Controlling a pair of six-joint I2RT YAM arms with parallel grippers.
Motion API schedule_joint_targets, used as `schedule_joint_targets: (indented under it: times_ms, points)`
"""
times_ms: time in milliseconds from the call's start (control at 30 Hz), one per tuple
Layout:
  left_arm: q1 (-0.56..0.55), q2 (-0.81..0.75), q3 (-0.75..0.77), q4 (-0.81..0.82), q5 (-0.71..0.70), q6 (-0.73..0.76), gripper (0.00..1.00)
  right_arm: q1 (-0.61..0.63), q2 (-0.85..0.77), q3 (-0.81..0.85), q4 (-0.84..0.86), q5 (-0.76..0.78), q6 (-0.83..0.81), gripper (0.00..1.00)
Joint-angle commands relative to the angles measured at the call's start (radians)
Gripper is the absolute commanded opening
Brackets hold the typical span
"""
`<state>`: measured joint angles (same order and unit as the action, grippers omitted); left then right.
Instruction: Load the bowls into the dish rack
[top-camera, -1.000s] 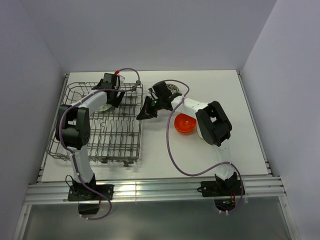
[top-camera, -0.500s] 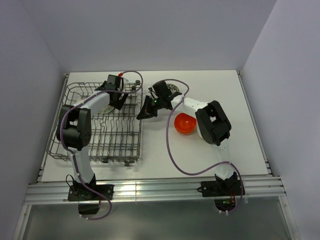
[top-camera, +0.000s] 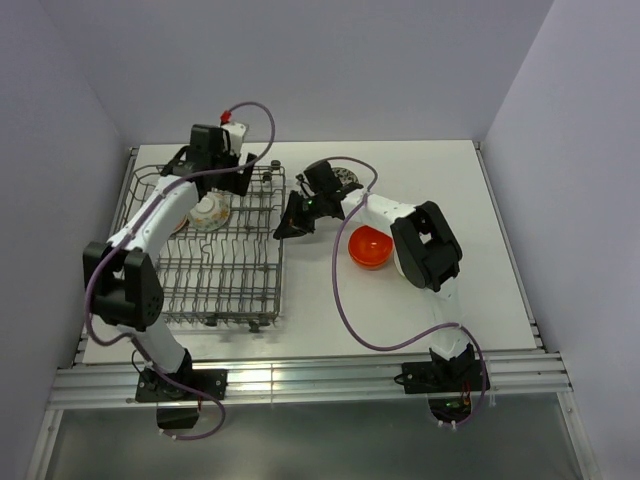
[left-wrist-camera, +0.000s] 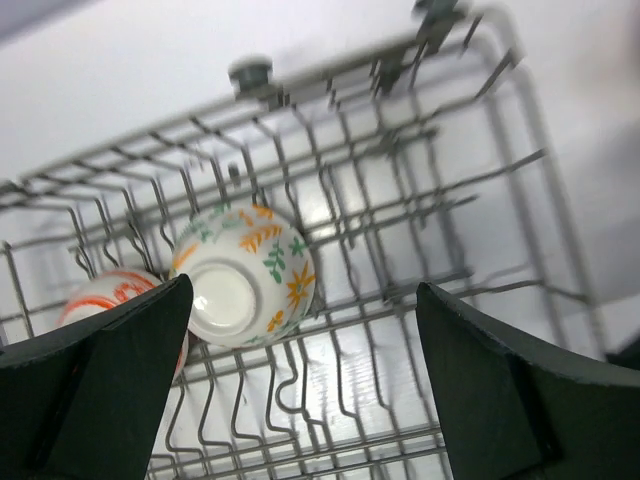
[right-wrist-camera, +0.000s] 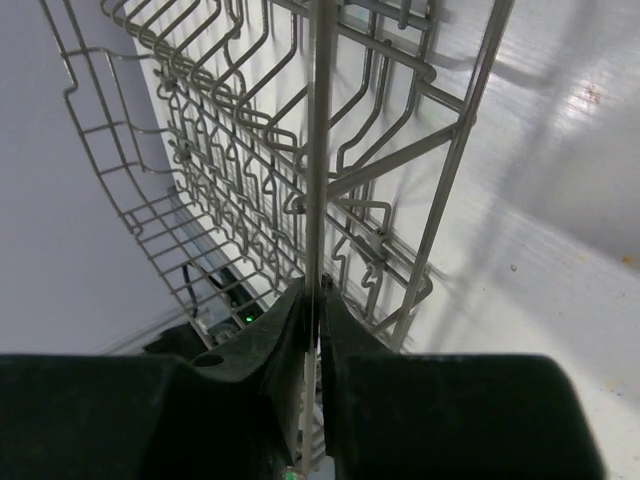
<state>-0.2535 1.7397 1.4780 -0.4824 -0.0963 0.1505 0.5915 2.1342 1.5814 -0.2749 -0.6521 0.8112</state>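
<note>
At far end of dish rack (top-camera: 230, 272): L gripper (left-wrist-camera: 305, 290) hangs above the tines, fingers spread fully wide, nothing btwn them. Directly below, a floral bowl (left-wrist-camera: 245, 275) sits tipped on its side among the tines, foot ring facing up at the wrist cam. A red-orange patterned bowl (left-wrist-camera: 108, 300) leans just beside it, partly hidden by one finger. Both wedged btwn wires, so the tines hold them on edge; prob. the intended drying pose.

R gripper (right-wrist-camera: 315, 290) is at the rack's right side rim, fingers pinched narrow on the top rail of the side wall. Judgement: it's there to brace the rack so it doesn't roll or shift while the other arm loads.

Not yet loaded: glossy orange bowl (top-camera: 368, 247) on table (top-camera: 470, 200), right side up, close to R arm's forearm. A grey-patterned bowl (top-camera: 347, 178) sits behind the R wrist, mostly hidden. Roughly halfway, as far as visible.
</note>
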Motion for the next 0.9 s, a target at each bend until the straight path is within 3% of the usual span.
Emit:
schedule_joint_targets:
  times_ms: [0, 33, 167, 333, 667, 867]
  points:
    - [0.020, -0.100, 0.073, -0.036, 0.133, -0.077, 0.99, -0.005, -0.002, 0.038, -0.044, 0.058, -0.078, 0.17]
    - [0.023, -0.114, 0.082, -0.042, 0.148, -0.083, 1.00, -0.005, -0.006, 0.038, -0.047, 0.065, -0.076, 0.21]
    - [0.088, -0.146, 0.090, -0.073, 0.278, -0.132, 0.99, -0.005, -0.016, 0.043, -0.063, 0.095, -0.081, 0.61]
    - [0.174, -0.195, 0.071, -0.082, 0.394, -0.141, 1.00, -0.013, -0.049, 0.029, -0.087, 0.121, -0.095, 0.79]
    - [0.203, -0.223, 0.027, -0.059, 0.411, -0.203, 0.99, -0.088, -0.180, 0.019, -0.196, 0.207, -0.173, 0.82]
    - [0.203, -0.229, 0.022, -0.035, 0.422, -0.223, 1.00, -0.263, -0.240, 0.031, -0.182, 0.172, -0.225, 0.71]
